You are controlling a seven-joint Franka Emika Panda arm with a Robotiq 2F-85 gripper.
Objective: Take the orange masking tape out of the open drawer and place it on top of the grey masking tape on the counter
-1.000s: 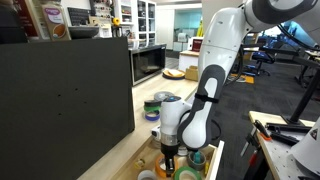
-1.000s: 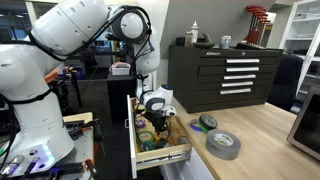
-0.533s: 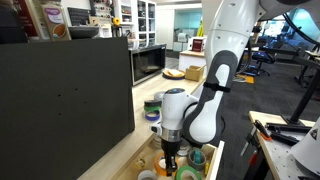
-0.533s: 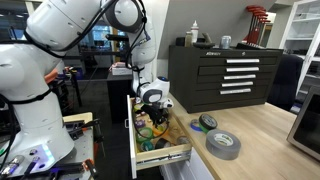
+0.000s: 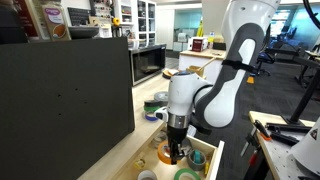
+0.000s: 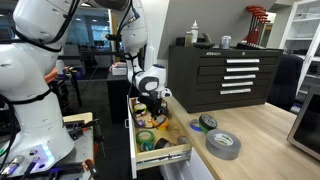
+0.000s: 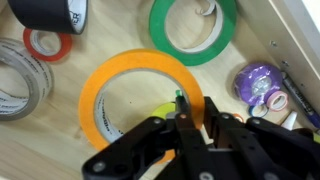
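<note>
Orange masking tape (image 7: pixel 100 85) is held up off the floor of the open drawer (image 6: pixel 165 155), with the fingers (image 7: pixel 212 118) pinching its rim, one inside the ring and one outside. To the right, the wooden tabletop (image 6: pixel 275 135) carries the grey masking tape (image 6: pixel 222 152), and a black tool chest (image 6: pixel 220 75) stands at the far end. A green roll (image 7: pixel 195 57) and a purple roll (image 7: pixel 258 85) share the drawer.

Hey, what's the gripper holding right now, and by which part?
The gripper looks shut on the orange masking tape roll, pinching its ring wall at one side.
</note>
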